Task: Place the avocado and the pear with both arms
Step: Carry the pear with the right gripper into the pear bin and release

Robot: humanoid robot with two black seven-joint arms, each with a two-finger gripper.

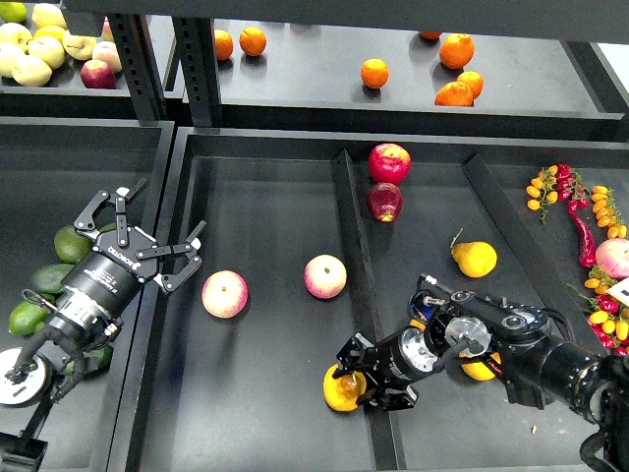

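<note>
My right gripper [362, 379] is shut on the yellow-orange pear [339, 390], low over the floor of the big black tray [265, 197], just left of its middle divider [356, 265]. My left gripper [143, 236] is open and empty over the tray's left wall. The dark green avocado [46, 278] lies in the left bin beside my left arm, between two lighter green avocados [69, 243] [24, 317]. A further dark green fruit is partly hidden under my left arm.
Two pink apples [224, 294] [324, 276] lie between my grippers. Two red apples [389, 162] and more yellow pears [476, 259] lie right of the divider. Oranges [373, 72] sit on the back shelf. Chillies and small tomatoes [575, 206] are at the far right.
</note>
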